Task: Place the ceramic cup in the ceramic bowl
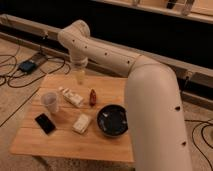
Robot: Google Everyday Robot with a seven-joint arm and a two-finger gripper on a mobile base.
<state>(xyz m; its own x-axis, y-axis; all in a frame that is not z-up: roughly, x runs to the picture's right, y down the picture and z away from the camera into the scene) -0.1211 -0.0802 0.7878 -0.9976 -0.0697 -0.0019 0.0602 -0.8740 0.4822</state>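
Observation:
The ceramic cup (50,101) is a pale whitish-grey handleless cup standing upright on the left part of the wooden table (70,142). The ceramic bowl (112,120) is a wide black shallow bowl with faint pale marks inside, on the right part of the table, next to my arm. My gripper (79,76) hangs from the bent arm over the table's far edge. It is behind and to the right of the cup, apart from it, and far left of the bowl.
A small red-brown bottle (92,97) stands between cup and bowl. A white packet (72,96) lies beside the cup, another white packet (81,123) lies left of the bowl, and a flat black phone (45,123) lies front left. Cables (25,65) run over the floor.

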